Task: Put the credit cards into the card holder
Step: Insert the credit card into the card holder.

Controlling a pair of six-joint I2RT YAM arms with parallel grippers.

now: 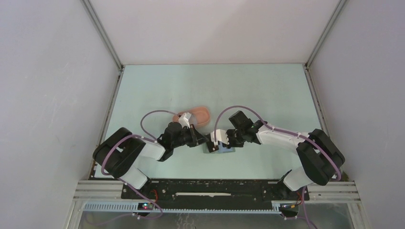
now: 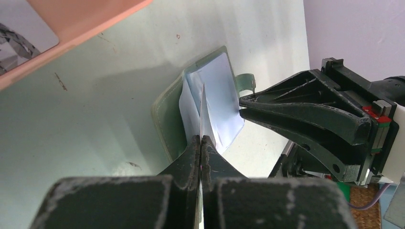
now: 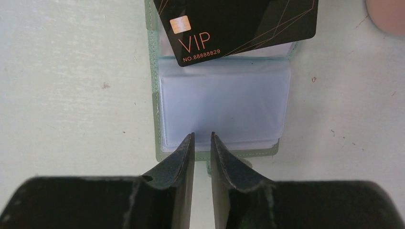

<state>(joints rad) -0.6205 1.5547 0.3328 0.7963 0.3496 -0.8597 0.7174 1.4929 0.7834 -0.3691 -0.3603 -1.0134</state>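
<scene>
Pinching the card (image 3: 239, 21), long axis across the holder (image 3: 155, 119), left gripper (image 2: 202, 139) is nearer; right gripper (image 3: 202, 136), slightly spread, hovers at holder's tab (image 2: 246, 82).

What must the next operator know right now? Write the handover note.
Left gripper: shut on a black VIP card, held edge-on over the open card holder.
Right gripper: jaws slightly apart at the holder's near edge, gripping nothing visible.
A second card lies in the pink tray.
Done: holder lies open; no card seen in a sleeve.
Left: slide the black card in, then the tray's card.
</scene>
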